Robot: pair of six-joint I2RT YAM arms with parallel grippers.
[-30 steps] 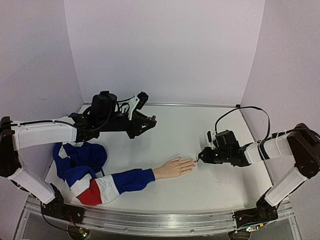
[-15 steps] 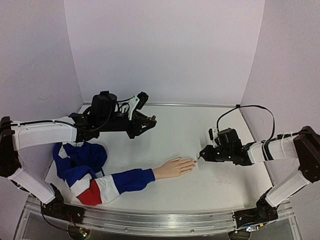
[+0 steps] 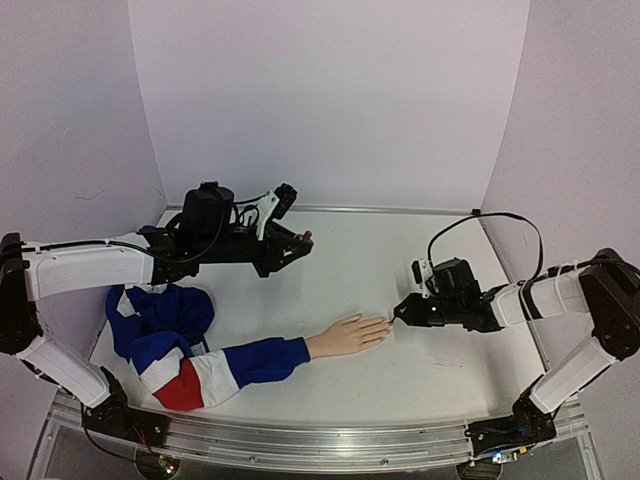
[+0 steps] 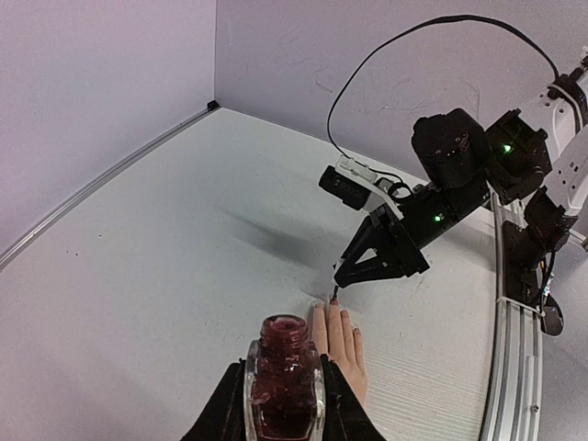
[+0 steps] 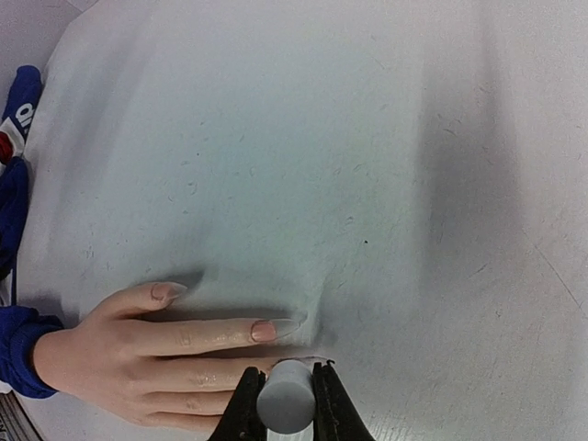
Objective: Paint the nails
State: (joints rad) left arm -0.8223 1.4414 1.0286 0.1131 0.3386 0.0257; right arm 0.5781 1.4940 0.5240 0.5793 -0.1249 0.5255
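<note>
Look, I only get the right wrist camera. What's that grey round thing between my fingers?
Observer: It's the cap of the polish brush. The left wrist view shows its thin brush pointing down at the fingertips of the mannequin hand.
Operator: Where's the bottle? I can't see it!
Observer: The left gripper is shut on the bottle. The bottle is open and has dark red polish inside.
Operator: Is it close to the hand?
Observer: No. The top view shows the left gripper well apart from the hand, farther back toward the rear wall.
</note>
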